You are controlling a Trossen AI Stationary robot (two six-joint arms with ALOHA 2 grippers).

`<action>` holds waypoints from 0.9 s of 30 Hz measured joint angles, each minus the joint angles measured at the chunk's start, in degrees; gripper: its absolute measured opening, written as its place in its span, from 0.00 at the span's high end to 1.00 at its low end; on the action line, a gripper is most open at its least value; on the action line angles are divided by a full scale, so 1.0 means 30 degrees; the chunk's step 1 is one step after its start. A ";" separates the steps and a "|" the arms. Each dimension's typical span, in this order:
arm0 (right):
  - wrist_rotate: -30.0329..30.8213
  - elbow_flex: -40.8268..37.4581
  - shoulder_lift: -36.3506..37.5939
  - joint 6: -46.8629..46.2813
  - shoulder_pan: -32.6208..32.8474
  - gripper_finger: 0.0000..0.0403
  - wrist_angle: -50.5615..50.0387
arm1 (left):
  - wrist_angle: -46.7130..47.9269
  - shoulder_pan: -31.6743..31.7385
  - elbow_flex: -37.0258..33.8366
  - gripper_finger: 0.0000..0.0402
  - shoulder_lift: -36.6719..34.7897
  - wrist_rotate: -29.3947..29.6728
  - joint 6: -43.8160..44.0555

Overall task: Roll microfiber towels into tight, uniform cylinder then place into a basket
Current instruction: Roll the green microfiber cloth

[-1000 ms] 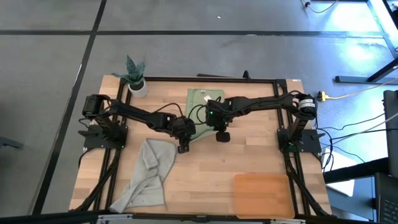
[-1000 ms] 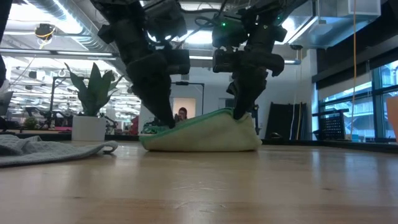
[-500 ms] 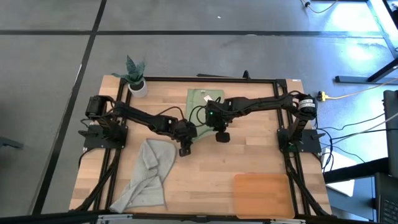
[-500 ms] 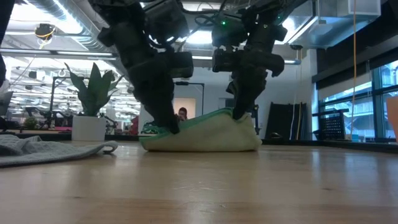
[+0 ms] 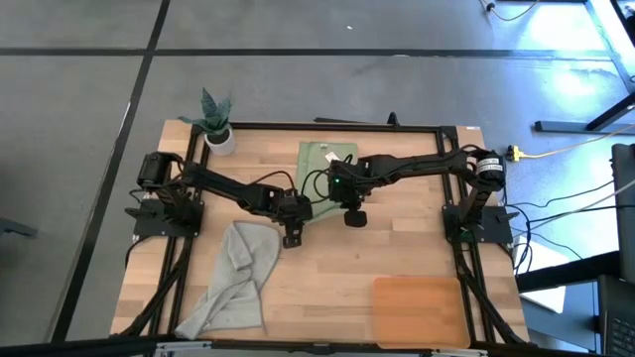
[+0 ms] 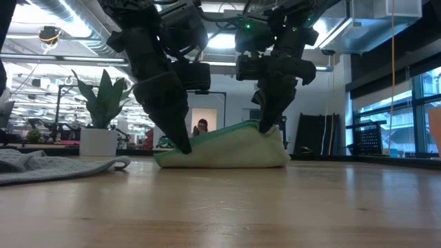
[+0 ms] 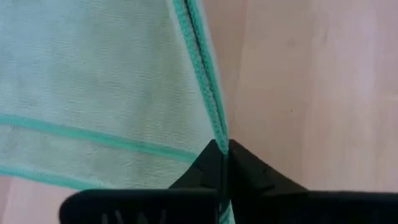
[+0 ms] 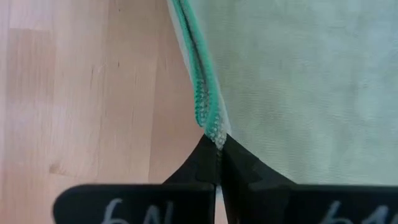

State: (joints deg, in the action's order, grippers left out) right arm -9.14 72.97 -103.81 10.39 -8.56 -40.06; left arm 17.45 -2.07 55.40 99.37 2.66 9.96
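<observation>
The sage green towel lies folded at the far middle of the table and shows as a low mound in the low view. My left gripper is shut on its left end, down near the table. My right gripper is shut on its right end, held higher. The light grey towel lies crumpled flat at the near left. The orange-brown basket sits at the near right. My left gripper pinches the green towel's stitched edge between its two shut fingers, coming from above and slanting down. The edge runs away from the fingertips; the held end is low, close to the table. My right gripper pinches the towel's green-stitched edge between its two shut fingers, where two stitched hems lie together. The fingers point down from above. The held end is lifted above the rest of the towel, which lies on the table.
A white plant pot stands at the far left corner and also shows in the low view. Black frame rails run along the table's left and right sides. Bare wood lies between the grey towel and the basket.
My left gripper has gone down toward the table with the towel's left end, which now lies lower than before. My right gripper has kept its end raised.
</observation>
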 joint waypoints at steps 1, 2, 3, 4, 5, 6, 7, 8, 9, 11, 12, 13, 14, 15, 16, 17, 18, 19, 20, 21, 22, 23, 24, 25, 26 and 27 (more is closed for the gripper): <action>-0.0019 0.0000 0.0000 -0.0209 0.0009 0.99 -0.0156 | -0.0018 0.0067 0.0018 0.99 0.0000 -0.0214 0.0013; -0.0086 0.0002 0.0000 -0.0423 0.0009 0.99 -0.0378 | 0.0121 0.0124 0.0133 0.99 0.0000 -0.0437 0.0063; -0.0121 0.0015 0.0000 -0.0607 0.0009 0.99 -0.0645 | 0.0413 0.0200 0.0342 1.00 0.0000 -0.0596 0.0073; -0.0135 0.0022 0.0007 -0.0855 0.0023 0.99 -0.0932 | 0.0849 0.0285 0.0603 1.00 0.0000 -0.0646 0.0022; -0.0170 0.0022 0.0020 -0.0960 0.0050 0.99 -0.1171 | 0.1351 0.0378 0.0879 1.00 -0.0007 -0.0648 -0.0098; -0.0525 0.0034 0.0029 -0.1067 0.0048 0.99 -0.1337 | 0.1798 0.0476 0.1122 1.00 -0.0007 -0.0643 -0.0320; -0.0984 0.0044 0.0045 -0.1307 0.0045 0.99 -0.1472 | 0.2163 0.0602 0.1375 1.00 -0.0007 -0.0652 -0.0513; -0.1486 0.0044 0.0051 -0.1447 0.0038 0.99 -0.1605 | 0.2456 0.0707 0.1646 1.00 -0.0007 -0.0728 -0.0755; -0.2106 0.0044 0.0051 -0.1555 0.0031 0.99 -0.1748 | 0.2773 0.0829 0.1906 1.00 -0.0007 -0.0910 -0.0989; -0.3129 0.0044 0.0051 -0.1871 0.0045 0.99 -0.1995 | 0.3336 0.1170 0.2413 1.00 -0.0007 -0.1572 -0.1546; -0.3395 0.0042 0.0051 -0.1960 0.0045 0.99 -0.2109 | 0.3475 0.1349 0.2585 1.00 -0.0007 -0.1951 -0.1849; -0.3379 0.0036 0.0051 -0.2145 0.0047 0.99 -0.2276 | 0.3430 0.1518 0.2648 1.00 -0.0007 -0.2225 -0.1978; -0.3163 0.0035 0.0051 -0.2462 0.0048 0.99 -0.2387 | 0.3380 0.1681 0.2661 1.00 -0.0007 -0.2345 -0.2021; -0.2715 0.0029 0.0044 -0.2943 0.0075 0.99 -0.2493 | 0.3360 0.1854 0.2679 1.00 -0.0007 -0.2350 -0.2013; -0.2285 0.0022 0.0044 -0.3411 0.0068 0.99 -0.2595 | 0.3358 0.2025 0.2696 1.00 -0.0007 -0.2282 -0.1945; -0.1833 0.0022 0.0044 -0.3758 0.0067 0.99 -0.2626 | 0.3358 0.2184 0.2696 1.00 -0.0007 -0.2246 -0.1916; -0.1431 0.0029 0.0044 -0.4045 0.0062 0.99 -0.2615 | 0.3335 0.2318 0.2696 1.00 -0.0007 -0.2146 -0.1886; -0.1072 0.0029 0.0044 -0.4391 0.0048 0.99 -0.2609 | 0.3246 0.2406 0.2696 1.00 -0.0007 -0.1894 -0.1880; -0.0795 0.0029 0.0044 -0.4613 0.0042 0.99 -0.2608 | 0.3156 0.2469 0.2696 1.00 -0.0007 -0.1553 -0.1887; -0.0628 0.0029 0.0044 -0.4873 0.0038 0.99 -0.2619 | 0.3121 0.2556 0.2696 1.00 -0.0007 -0.1347 -0.1924; -0.0425 0.0029 0.0044 -0.4944 0.0047 0.99 -0.2612 | 0.3111 0.2647 0.2696 1.00 -0.0007 -0.1279 -0.2010; -0.0168 0.0029 0.0044 -0.5019 0.0053 0.99 -0.2611 | 0.3100 0.2750 0.2696 1.00 0.0006 -0.1255 -0.2023; 0.0216 0.0029 0.0044 -0.5254 0.0067 0.99 -0.2611 | 0.2980 0.2829 0.2699 1.00 0.0145 -0.1244 -0.2026; 0.0612 0.0026 0.0044 -0.5443 0.0060 0.99 -0.2660 | 0.2848 0.2890 0.2701 1.00 0.0319 -0.1211 -0.2033; 0.0927 0.0022 0.0026 -0.5560 0.0048 0.99 -0.2640 | 0.2812 0.2946 0.2696 1.00 0.0487 -0.1071 -0.2039; 0.1124 0.0022 0.0022 -0.5675 0.0045 0.99 -0.2629 | 0.2655 0.2965 0.2696 1.00 0.0645 -0.0844 -0.2035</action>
State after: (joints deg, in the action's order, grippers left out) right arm -5.76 73.03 -103.74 -6.64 -8.43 -47.95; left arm 25.42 6.83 63.48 101.31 0.13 3.85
